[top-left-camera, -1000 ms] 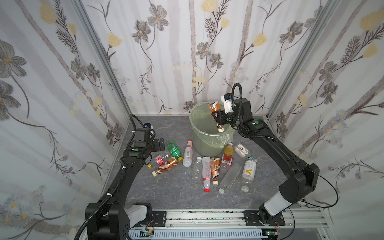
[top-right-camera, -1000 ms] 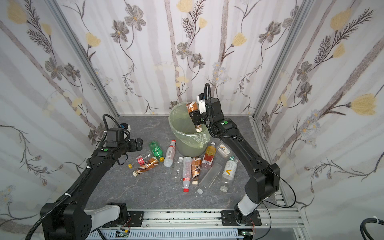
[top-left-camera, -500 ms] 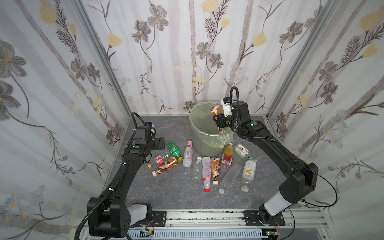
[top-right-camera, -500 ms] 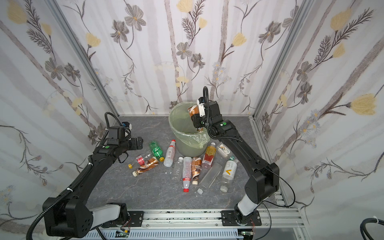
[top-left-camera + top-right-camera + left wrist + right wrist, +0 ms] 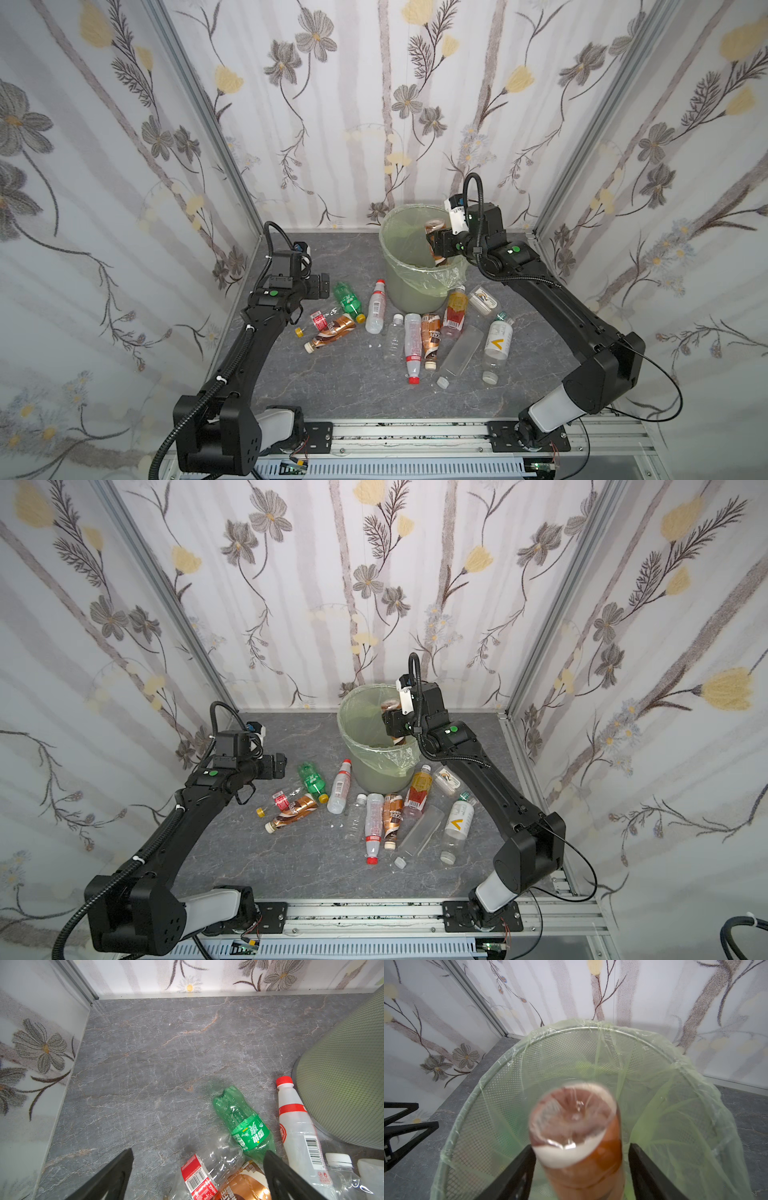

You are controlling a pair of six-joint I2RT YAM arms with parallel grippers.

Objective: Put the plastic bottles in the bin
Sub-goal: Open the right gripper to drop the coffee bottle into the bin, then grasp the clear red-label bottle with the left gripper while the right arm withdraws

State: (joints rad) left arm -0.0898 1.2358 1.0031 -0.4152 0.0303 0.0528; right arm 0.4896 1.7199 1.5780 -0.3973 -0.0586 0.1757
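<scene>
- Our right gripper (image 5: 580, 1146) hangs over the mouth of the round pale grey-green mesh bin (image 5: 483, 1084), which is lined with a translucent green bag. Its jaws stand apart.
- Between its fingers is a blurred amber-brown plastic bottle (image 5: 575, 1118), base up. One finger is against it and a narrow gap shows at the other.
- Our left gripper (image 5: 198, 1151) hovers above the grey marbled tabletop (image 5: 155, 1053), jaws spread wide and empty.
- Just ahead of one left fingertip lies a green plastic bottle (image 5: 242, 1124).
- Under the gap between the jaws lie a crushed clear bottle with a red label (image 5: 207, 1165) and a brown coffee-labelled bottle (image 5: 243, 1186).
- Outside that finger, a white red-capped bottle (image 5: 297, 1126) lies at the bin's foot.
</scene>
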